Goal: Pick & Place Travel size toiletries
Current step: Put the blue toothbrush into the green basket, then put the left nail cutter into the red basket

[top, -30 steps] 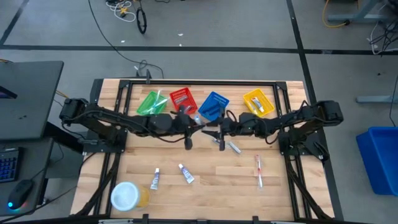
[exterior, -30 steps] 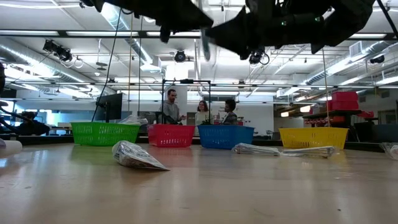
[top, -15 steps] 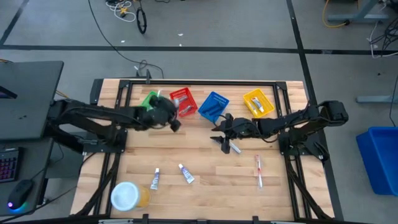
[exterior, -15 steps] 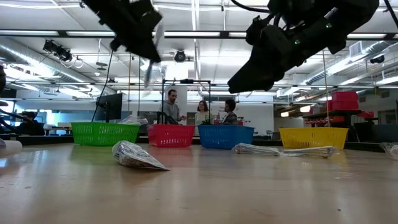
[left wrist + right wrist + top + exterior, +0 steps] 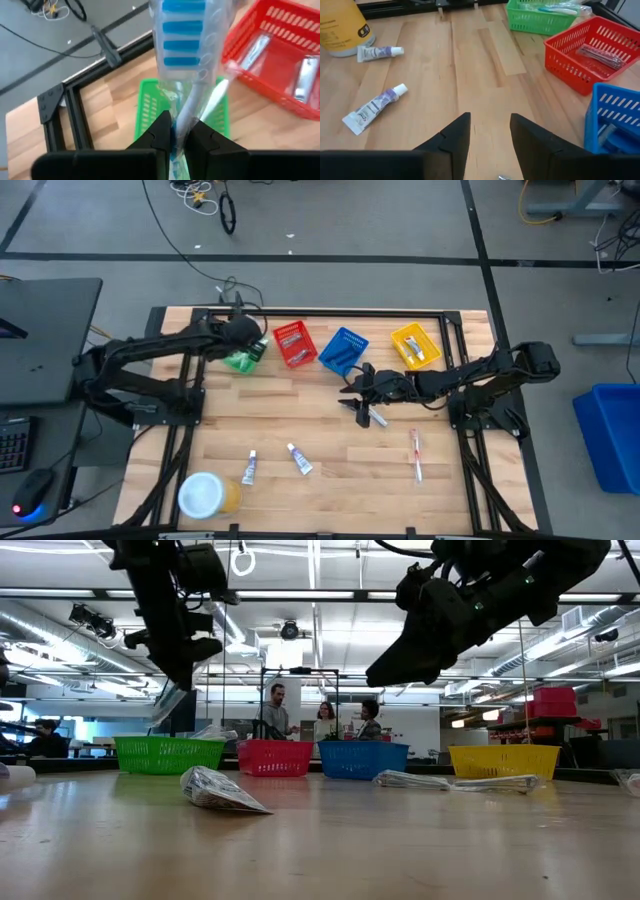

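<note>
My left gripper [image 5: 174, 137] is shut on a clear-wrapped toothbrush with blue bristles [image 5: 182, 45], above the green basket [image 5: 147, 112] at the far left of the table [image 5: 250, 342]. My right gripper [image 5: 489, 131] is open and hovers over mid-table [image 5: 352, 395], beside a wrapped item lying flat [image 5: 376, 418]. Two small white tubes [image 5: 249, 468] [image 5: 299, 459] and a red-and-white toothbrush [image 5: 416, 455] lie on the near half of the table. More toiletries lie in the red basket [image 5: 294, 343] and the yellow basket [image 5: 415, 345]. My left gripper pinches the wrapped toothbrush between its two fingers [image 5: 161, 131] by the handle [image 5: 185, 116], wrapper and all. The brush head points away from the fingers. The toothbrush is lifted clear, held over the green basket, and in the low view it slants down below the gripper [image 5: 170, 700].
Four baskets stand in a row along the far edge: green, red, blue [image 5: 343, 350], yellow. A big yellow jar with a white lid [image 5: 205, 495] stands at the near left corner. A crumpled wrapped item [image 5: 220, 790] lies close to the low camera. Bare wood lies between tubes and baskets.
My left gripper has swung from mid-table, where it was close to my right gripper, toward the table's left and far edge, carrying the wrapped toothbrush to above the green basket. My right gripper drew back slightly toward the right, then kept still.
</note>
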You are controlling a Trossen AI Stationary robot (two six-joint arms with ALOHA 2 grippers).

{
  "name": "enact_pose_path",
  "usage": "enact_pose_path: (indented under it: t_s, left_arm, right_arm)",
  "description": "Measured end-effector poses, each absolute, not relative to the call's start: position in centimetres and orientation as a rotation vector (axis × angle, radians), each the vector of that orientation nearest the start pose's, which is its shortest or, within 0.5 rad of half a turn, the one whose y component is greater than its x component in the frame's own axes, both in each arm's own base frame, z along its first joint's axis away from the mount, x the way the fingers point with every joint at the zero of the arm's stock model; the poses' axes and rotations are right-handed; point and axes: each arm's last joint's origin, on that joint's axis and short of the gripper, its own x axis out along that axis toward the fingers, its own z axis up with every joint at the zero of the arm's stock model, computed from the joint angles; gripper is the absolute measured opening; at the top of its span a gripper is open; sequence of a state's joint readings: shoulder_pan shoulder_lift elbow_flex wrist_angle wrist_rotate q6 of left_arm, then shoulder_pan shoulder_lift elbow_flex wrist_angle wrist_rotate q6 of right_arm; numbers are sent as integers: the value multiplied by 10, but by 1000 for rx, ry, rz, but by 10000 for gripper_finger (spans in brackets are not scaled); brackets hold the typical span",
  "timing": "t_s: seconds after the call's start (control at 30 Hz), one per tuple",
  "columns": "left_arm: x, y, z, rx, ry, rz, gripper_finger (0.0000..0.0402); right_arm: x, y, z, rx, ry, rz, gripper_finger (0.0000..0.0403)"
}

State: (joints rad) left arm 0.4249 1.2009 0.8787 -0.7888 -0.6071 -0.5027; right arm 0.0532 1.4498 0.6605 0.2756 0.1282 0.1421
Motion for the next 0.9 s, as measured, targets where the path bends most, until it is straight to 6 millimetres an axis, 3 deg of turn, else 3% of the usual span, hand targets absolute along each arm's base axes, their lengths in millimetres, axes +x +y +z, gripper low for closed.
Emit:
enact_pose_path:
  t_s: [0.23,0.5,0.9]
  left_arm:
    - [189,131,228,-327,1025,1214,43]
    - [197,147,198,-373,1144,1255,44]
    - [203,151,185,-389,1197,1208,127]
  right_arm:
    - [287,12,186,102,510,-104,132]
    - [287,12,186,102,511,-104,117]
    - [287,12,186,102,511,-104,102]
